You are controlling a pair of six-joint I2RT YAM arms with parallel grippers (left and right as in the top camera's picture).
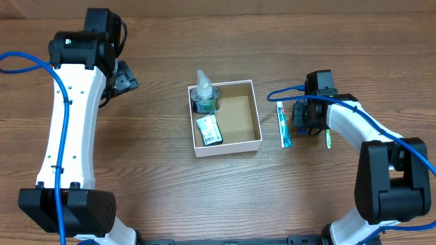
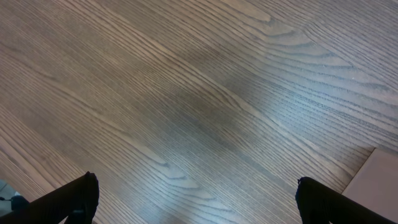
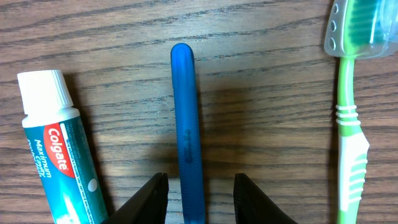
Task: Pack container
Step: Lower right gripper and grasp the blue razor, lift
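The container (image 1: 240, 117), a square white-walled box with a brown floor, sits mid-table. It holds a clear pump bottle (image 1: 204, 95) and a white packet (image 1: 209, 129) along its left side. My right gripper (image 1: 310, 117) is right of the box. In the right wrist view it is open (image 3: 200, 178) and straddles a blue stick-like handle (image 3: 184, 112) lying on the table. A Colgate toothpaste tube (image 3: 53, 149) (image 1: 284, 124) lies to its left, and a green capped toothbrush (image 3: 349, 124) (image 1: 328, 141) to its right. My left gripper (image 1: 126, 78) (image 2: 196, 193) is open and empty, far left of the box.
The wooden table extends all round. The left wrist view shows bare wood and a pale brown corner (image 2: 380, 179) at the bottom right. The arms' white links and blue cables lie along both sides.
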